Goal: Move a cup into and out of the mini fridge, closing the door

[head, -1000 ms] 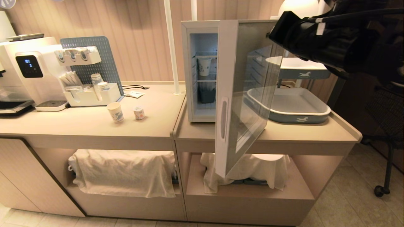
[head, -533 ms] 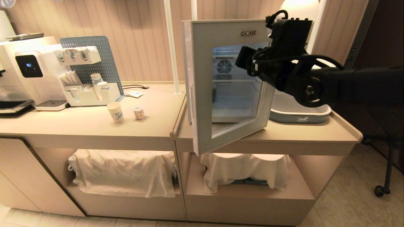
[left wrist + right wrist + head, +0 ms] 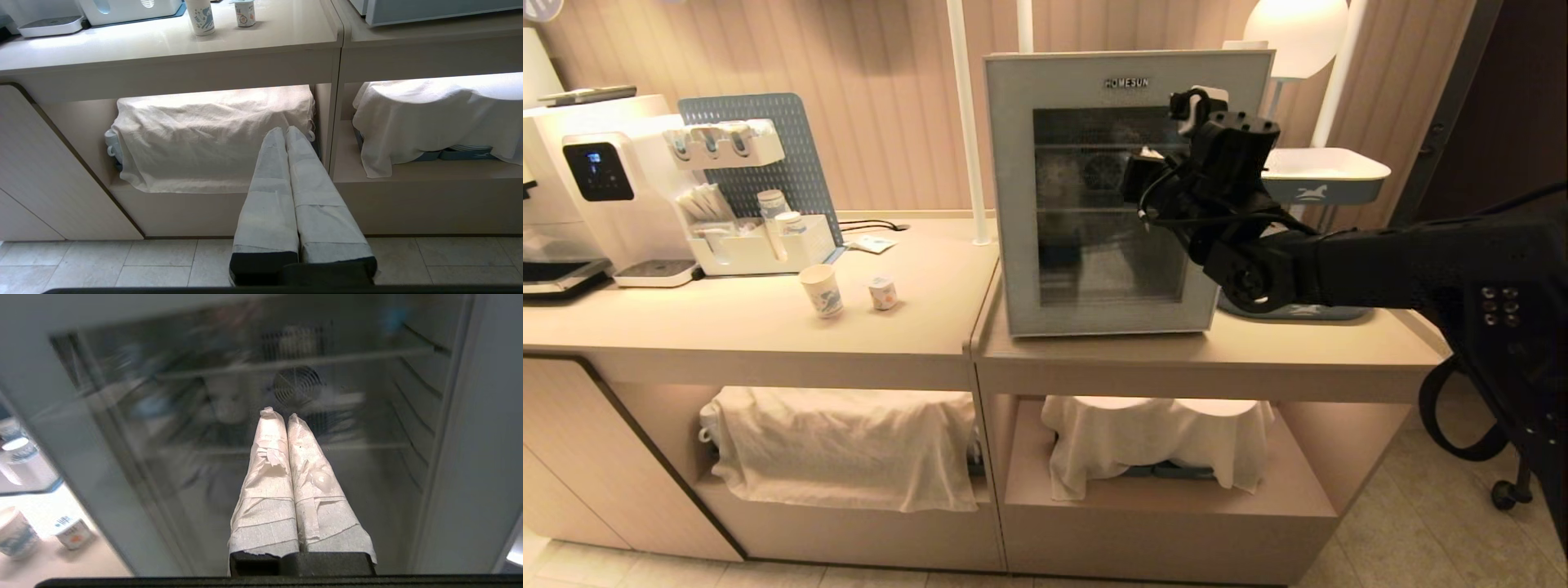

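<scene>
the door [image 3: 1013,204] of the mini fridge [image 3: 1127,69] now sits flush with the cabinet front, its "homesun" lettering facing the head camera; a second ago it stood swung wide toward the room, and half a second ago it was partly swung in with the arm behind it. the right gripper [image 3: 280,414] did the pushing: its taped fingers [image 3: 265,490] are pressed together, clenched on nothing, with the tips at or just off the dark glass window, in front of the round rear fan [image 3: 296,384]. in the head view the right gripper [image 3: 1147,167] lies across the right part of the window. a cup [image 3: 226,400] shows dimly through the glass on the lower wire shelf, blurred in the right wrist view; a second ago, with the door open, a printed paper cup stood on that shelf, so it is most likely the same one shut inside now. a second printed cup [image 3: 822,290] stands out on the counter [image 3: 727,322] beside a small foil-lidded tub [image 3: 882,292], well apart from the fridge. the left gripper [image 3: 286,132] hangs parked low in front of the cloth-covered lower shelf, fingers closed and empty. my reading is that the "in" half of the task is done, cup stored and door shut; whether the seal has fully caught cannot be told. what likely remains is reopening the door and bringing the cup back out.
</scene>
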Available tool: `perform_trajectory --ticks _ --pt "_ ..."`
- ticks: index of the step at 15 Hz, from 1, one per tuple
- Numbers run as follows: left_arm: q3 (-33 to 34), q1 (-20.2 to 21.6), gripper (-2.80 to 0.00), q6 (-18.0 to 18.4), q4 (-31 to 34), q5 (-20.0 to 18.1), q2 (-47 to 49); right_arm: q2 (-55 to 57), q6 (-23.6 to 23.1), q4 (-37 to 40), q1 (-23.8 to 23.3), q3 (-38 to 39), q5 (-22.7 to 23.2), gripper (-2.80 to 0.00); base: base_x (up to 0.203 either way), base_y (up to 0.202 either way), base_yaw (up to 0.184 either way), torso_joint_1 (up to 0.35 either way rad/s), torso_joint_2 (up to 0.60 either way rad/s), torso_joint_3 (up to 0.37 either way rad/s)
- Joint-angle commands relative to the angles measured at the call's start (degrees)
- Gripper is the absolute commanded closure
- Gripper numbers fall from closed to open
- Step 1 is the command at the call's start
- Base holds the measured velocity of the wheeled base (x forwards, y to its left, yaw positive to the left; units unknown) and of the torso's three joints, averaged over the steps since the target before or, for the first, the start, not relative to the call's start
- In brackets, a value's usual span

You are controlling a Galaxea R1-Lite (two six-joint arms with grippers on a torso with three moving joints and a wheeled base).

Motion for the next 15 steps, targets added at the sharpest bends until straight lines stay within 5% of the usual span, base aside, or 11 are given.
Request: perform_trajectory --ticks 1,5,9,15 --pt "0.0 0.0 0.00 0.0 0.0 0.1 0.0 -1.2 -0.2 0.8 -0.3 2.1 -0.1 0.00 0.000 0.000 0.000 0.000 0.00 0.000" --pt "0.0 0.0 0.00 0.1 0.0 0.0 0.0 -10.4 -3.2 11.1 -2.7 12.5 0.7 0.00 0.000 0.000 0.000 0.000 0.00 0.000" --pt "0.0 0.0 0.00 0.1 0.0 0.0 0.0 -21.3 -4.1 12.9 -5.5 22.5 0.8 0.00 0.000 0.000 0.000 0.000 0.00 0.000" --pt "0.0 0.1 0.00 0.0 0.0 0.0 0.0 -58.6 -7.7 32.6 -17.8 54.2 3.7 0.00 0.000 0.000 0.000 0.000 0.00 0.000"
